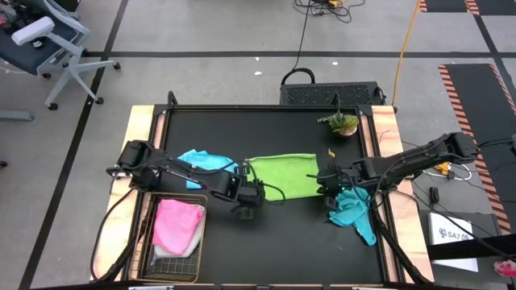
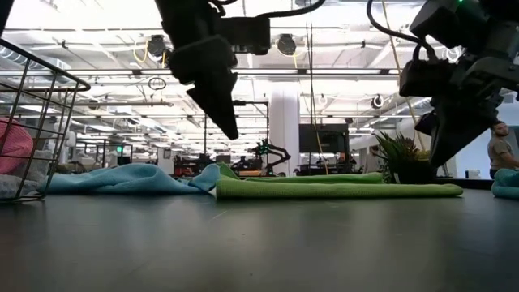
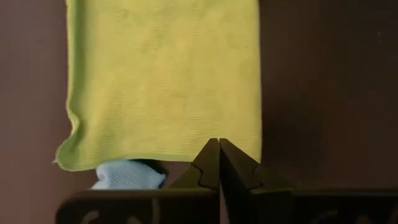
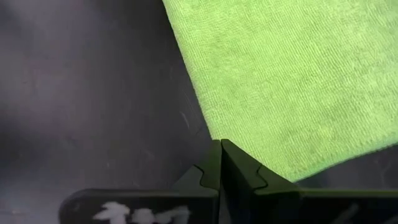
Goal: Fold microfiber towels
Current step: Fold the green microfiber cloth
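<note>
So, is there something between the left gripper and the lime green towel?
Nothing visible. The left gripper, shut, hangs above the mat beside the towel's near left corner. The light blue towel only touches its far left edge.

My two robot arms are dark and chunky with black cables looping off them, and each gripper, the left gripper (image 3: 219,163) and right gripper (image 4: 220,163), has pointy black fingers.

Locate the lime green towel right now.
In the high view the lime green towel lies flat at mid-table, between the left gripper and right gripper, with the light blue towel just to its left.
</note>
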